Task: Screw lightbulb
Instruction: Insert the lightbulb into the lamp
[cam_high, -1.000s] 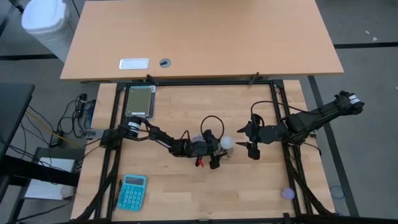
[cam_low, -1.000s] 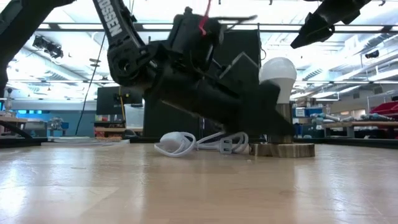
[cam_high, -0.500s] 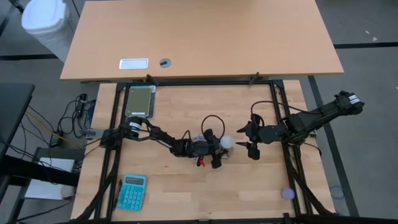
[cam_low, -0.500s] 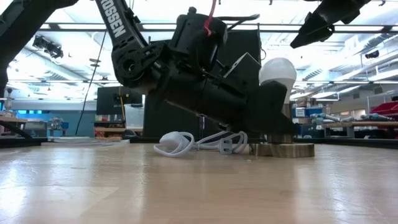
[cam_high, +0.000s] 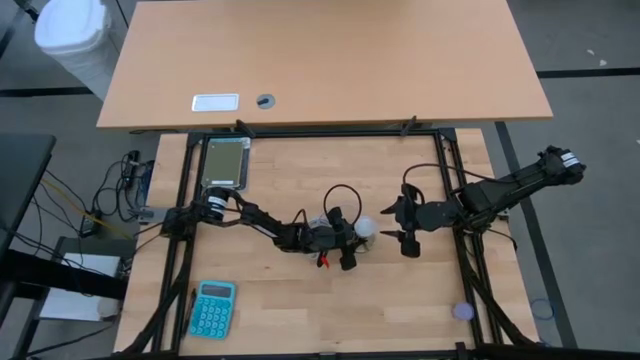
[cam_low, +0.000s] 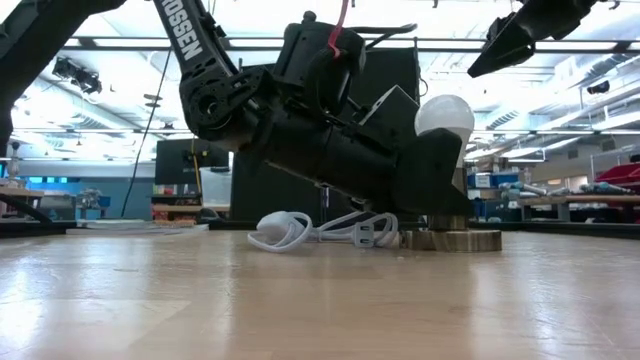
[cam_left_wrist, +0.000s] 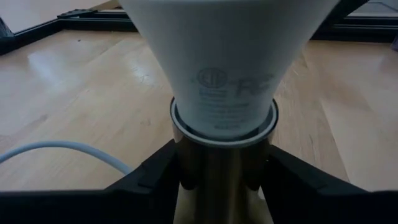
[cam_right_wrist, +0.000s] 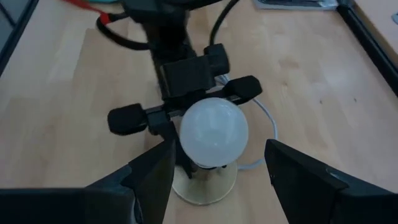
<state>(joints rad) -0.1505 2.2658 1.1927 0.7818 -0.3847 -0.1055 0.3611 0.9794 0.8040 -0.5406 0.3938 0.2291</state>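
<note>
The wooden worktop (cam_high: 400, 300) carries everything. From above, the left arm (cam_high: 255, 220) stretches low across it to the middle, and the right arm (cam_high: 500, 195) reaches in from the other side. A teal calculator (cam_high: 211, 308) lies near the front edge, well apart from the work.

The high view shows the lightbulb (cam_high: 367, 229) only as a small white dot between the two grippers. The low view shows it upright in a brass socket base (cam_low: 452, 240), with a white cord (cam_low: 300, 230) coiled beside it. The left wrist view shows what neither does: the left gripper (cam_left_wrist: 217, 177) with jaws narrow, clamped against the socket collar just under the bulb's neck. In the right wrist view, the right gripper (cam_right_wrist: 217, 171) hangs above the globe, jaws part open, holding nothing.
</note>
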